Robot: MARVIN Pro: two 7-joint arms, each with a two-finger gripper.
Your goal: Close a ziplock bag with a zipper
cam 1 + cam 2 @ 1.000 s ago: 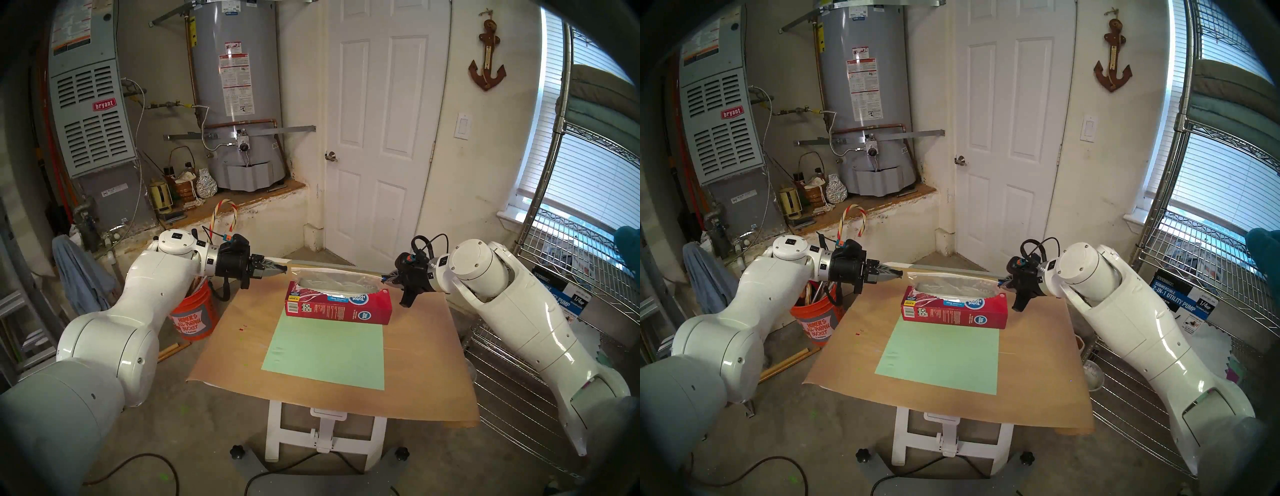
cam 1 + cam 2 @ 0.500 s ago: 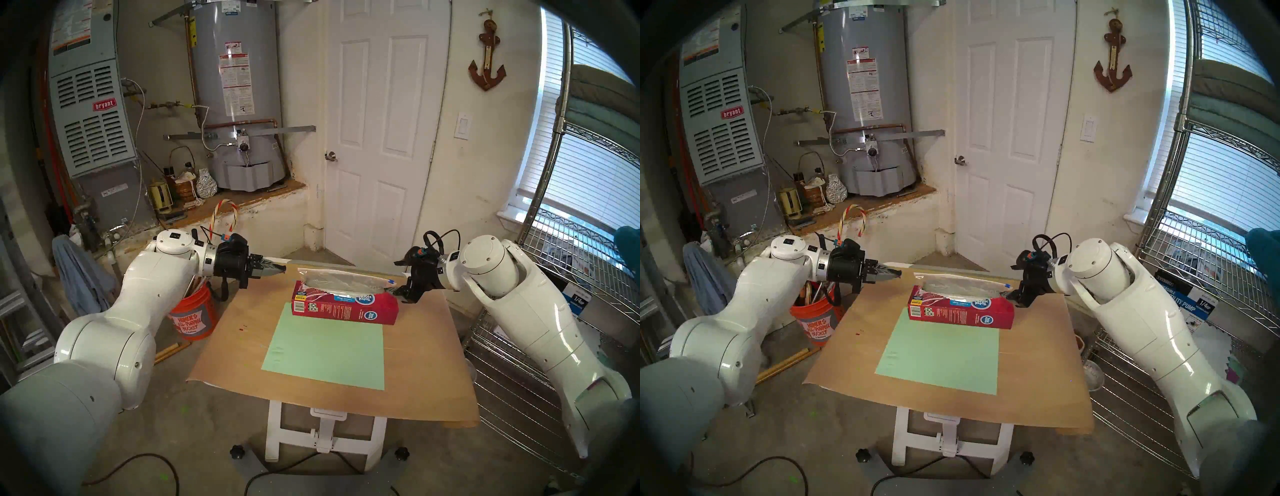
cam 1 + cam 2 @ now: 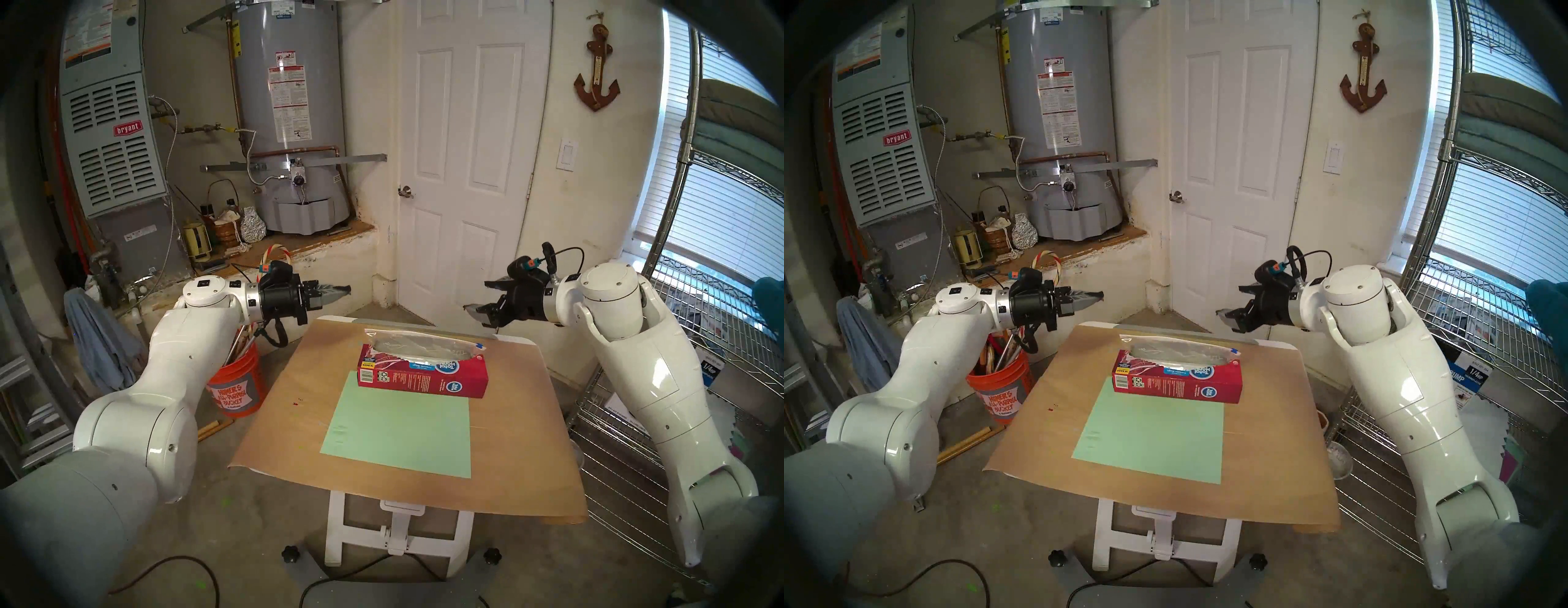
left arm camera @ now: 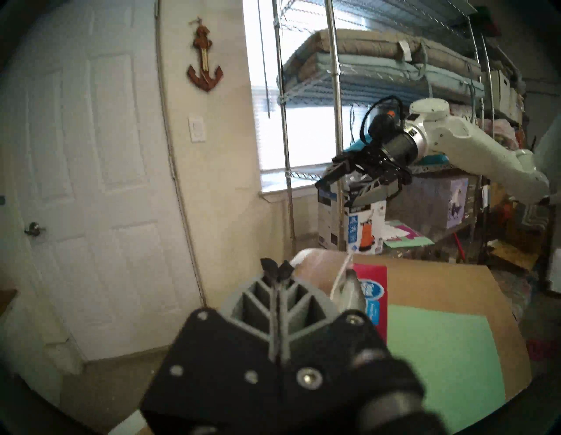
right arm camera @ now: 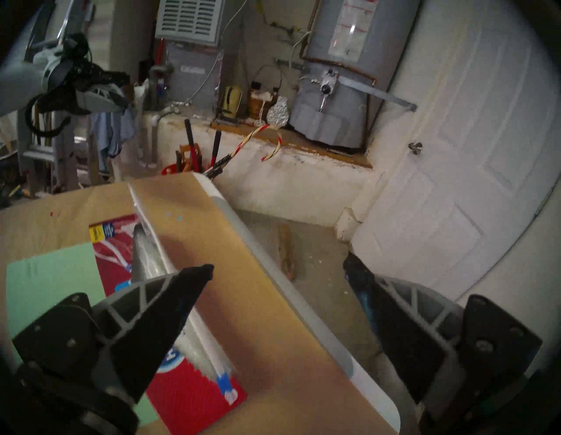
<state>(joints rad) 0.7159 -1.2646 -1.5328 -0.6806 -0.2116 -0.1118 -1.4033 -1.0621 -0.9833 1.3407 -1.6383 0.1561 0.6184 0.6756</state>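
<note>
My left end effector [image 3: 345, 290] hangs pinched closed on nothing, and my right end effector [image 3: 477, 296] has its fingers spread wide and empty. Both are raised above the desk [image 3: 297, 424]. The ziplock bag [image 3: 420, 344] lies below and between them, resting on the red box [image 3: 424, 378], touched by neither. Its blue zipper [image 3: 479, 345] sits at the bag's end below my right end effector.

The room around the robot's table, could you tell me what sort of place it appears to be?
Most likely a home garage or utility room: a grey water heater stands beside a Bryant furnace, with wire storage shelving by the window and a bare concrete floor.
</note>
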